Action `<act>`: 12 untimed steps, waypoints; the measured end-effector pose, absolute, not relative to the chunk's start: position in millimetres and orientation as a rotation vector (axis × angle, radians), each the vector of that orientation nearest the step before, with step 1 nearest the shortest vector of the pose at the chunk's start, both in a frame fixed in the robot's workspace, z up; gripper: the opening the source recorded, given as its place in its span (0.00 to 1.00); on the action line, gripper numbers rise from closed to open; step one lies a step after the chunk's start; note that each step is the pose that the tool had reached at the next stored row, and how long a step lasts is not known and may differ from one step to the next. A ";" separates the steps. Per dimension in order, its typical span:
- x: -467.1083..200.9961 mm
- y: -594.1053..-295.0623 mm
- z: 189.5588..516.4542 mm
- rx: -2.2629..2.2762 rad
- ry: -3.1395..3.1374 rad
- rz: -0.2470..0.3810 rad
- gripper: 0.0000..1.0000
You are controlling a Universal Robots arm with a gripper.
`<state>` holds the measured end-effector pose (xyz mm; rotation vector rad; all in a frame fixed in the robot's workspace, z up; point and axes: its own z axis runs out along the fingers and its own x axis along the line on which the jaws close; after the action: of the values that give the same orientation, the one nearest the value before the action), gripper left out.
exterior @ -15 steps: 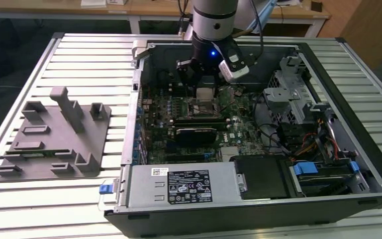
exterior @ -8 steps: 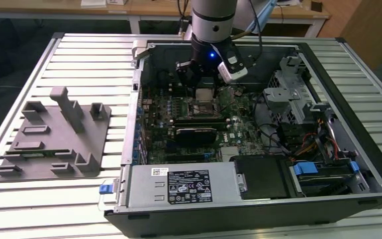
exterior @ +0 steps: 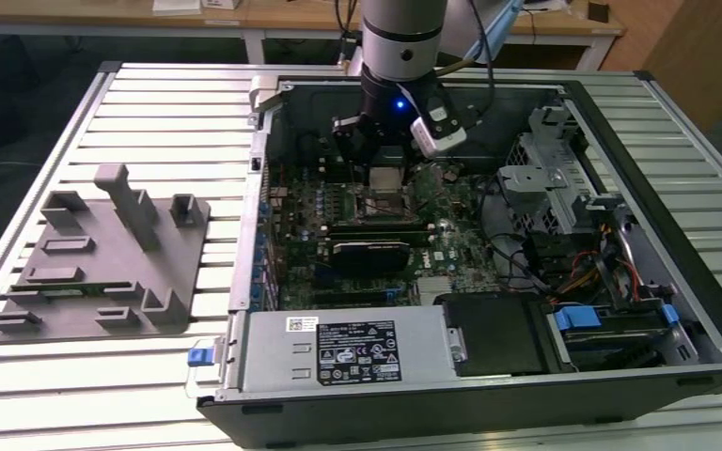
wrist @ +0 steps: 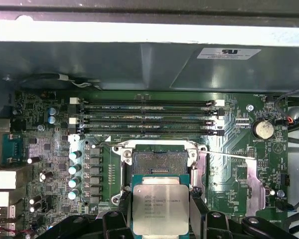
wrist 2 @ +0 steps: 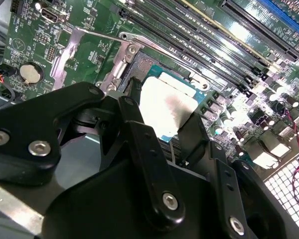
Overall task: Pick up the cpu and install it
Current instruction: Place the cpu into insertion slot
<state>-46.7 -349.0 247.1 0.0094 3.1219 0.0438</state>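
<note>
Clamping the cpu point(wrist: 161, 209) by two opposite edges, the end effector point(wrist 2: 163, 113) holds it over the motherboard point(wrist: 50, 149), close to the open socket point(wrist: 159, 160). It looks light, stiff, slick-topped and likely fragile underneath, so the thin edges seem the right hold.

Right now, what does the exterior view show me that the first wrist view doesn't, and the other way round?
Exterior view: the whole open computer case on a slatted table, a grey fixture at the exterior view's left, and the arm above the case. First wrist view, up close: the open socket with its bare contact bed, a row of capacitors and a coin battery. Both: the gripper holding the cpu over the green motherboard.
</note>
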 end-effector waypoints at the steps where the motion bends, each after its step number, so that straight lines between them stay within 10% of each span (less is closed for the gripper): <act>1: -46.7 -349.0 247.1 0.009 3.122 0.044 0.54; 12: -46.7 -348.8 247.0 0.037 3.122 0.044 0.54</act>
<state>-46.7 -348.8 247.0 0.0367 3.1215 0.0436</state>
